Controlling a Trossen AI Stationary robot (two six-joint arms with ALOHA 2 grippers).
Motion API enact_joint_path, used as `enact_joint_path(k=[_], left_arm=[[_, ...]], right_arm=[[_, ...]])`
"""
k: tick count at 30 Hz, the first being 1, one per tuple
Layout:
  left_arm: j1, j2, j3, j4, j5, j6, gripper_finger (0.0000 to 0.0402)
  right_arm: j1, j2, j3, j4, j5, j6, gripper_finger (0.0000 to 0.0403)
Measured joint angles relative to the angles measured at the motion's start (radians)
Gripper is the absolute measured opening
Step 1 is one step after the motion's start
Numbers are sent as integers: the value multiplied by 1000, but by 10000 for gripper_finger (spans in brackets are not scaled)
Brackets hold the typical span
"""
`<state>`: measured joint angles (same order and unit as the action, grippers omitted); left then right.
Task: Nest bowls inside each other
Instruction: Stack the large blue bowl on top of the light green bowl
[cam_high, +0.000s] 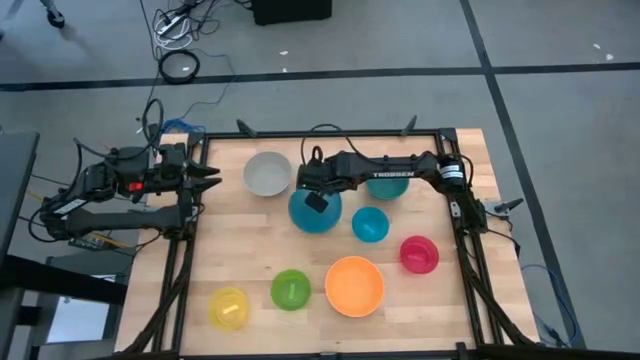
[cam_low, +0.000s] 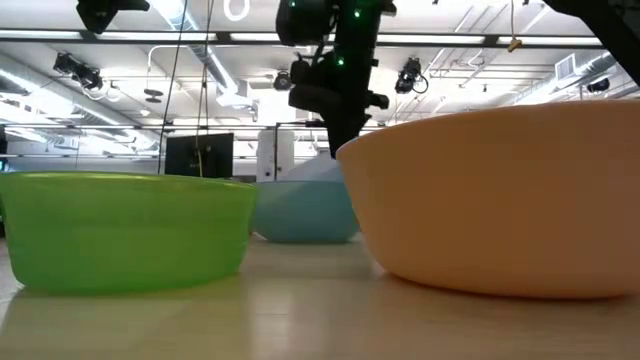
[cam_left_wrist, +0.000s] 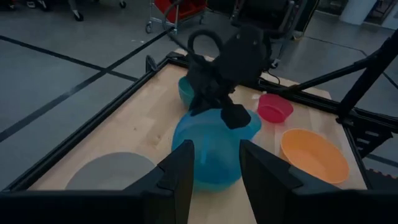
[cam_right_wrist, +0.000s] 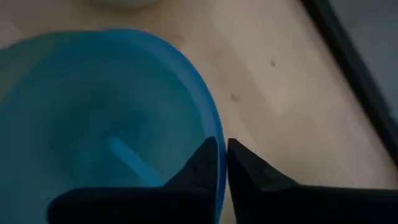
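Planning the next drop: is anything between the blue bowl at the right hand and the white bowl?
Nothing visible. The right hand sits at the blue bowl rim; only bare table separates it from the white bowl.

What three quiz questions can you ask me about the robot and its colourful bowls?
1. True or false: the orange bowl already has a smaller bowl inside it.
2. Which bowl's rim sits between the right gripper's fingers? A) purple bowl B) blue bowl C) black bowl
3. Fill the gap: the left gripper waits at the left edge of the table with its fingers ____.

Key: 1 false; 2 B; 3 open.
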<state>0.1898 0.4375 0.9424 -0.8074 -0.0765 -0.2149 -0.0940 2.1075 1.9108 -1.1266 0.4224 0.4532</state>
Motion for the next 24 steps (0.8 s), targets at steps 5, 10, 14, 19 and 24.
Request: enact_joint_path(k=[5, 10, 14, 19, 24], left_arm=[[0, 0, 0, 0, 0, 0, 136], [0, 0, 0, -1, 0, 0, 136], [0, 0, 0, -1, 0, 0, 136], [0, 0, 0, -2, 0, -6, 136], [0, 0, 0, -2, 0, -7, 136]], right_arm=[[1, 0, -17, -3, -7, 23, 106], [20, 0, -17, 2, 14, 26, 164], [43, -9, -17, 5, 106, 26, 187], [66, -86, -17, 8, 225, 28, 191], [73, -122, -17, -40, 211, 93, 181]])
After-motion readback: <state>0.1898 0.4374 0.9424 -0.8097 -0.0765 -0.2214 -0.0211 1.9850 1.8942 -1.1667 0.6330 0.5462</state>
